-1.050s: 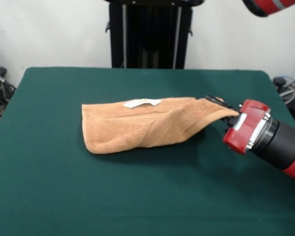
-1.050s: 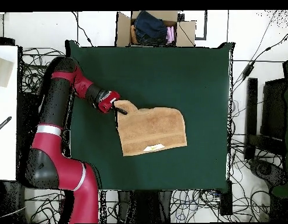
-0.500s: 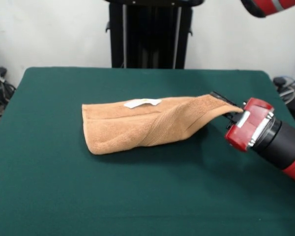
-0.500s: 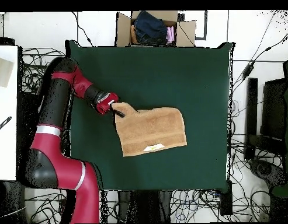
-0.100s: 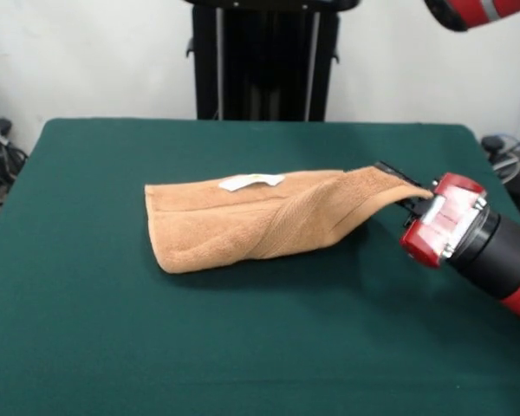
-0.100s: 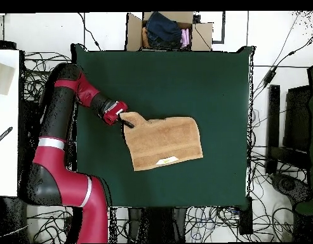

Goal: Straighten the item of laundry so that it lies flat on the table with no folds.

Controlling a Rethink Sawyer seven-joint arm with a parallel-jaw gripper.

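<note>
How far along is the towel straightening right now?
Done: the claw has hold of one corner of the towel. In hand: that corner is held lifted off the table. Left: the towel is still doubled over, label on top, so unfolding and flattening remain.

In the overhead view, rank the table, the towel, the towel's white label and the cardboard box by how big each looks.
Largest to smallest:
1. table
2. towel
3. cardboard box, partly cut off at the top, so less sure
4. white label

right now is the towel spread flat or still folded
Still folded. The towel lies doubled over with a diagonal crease, and the end effector holds one corner lifted off the table.
</note>
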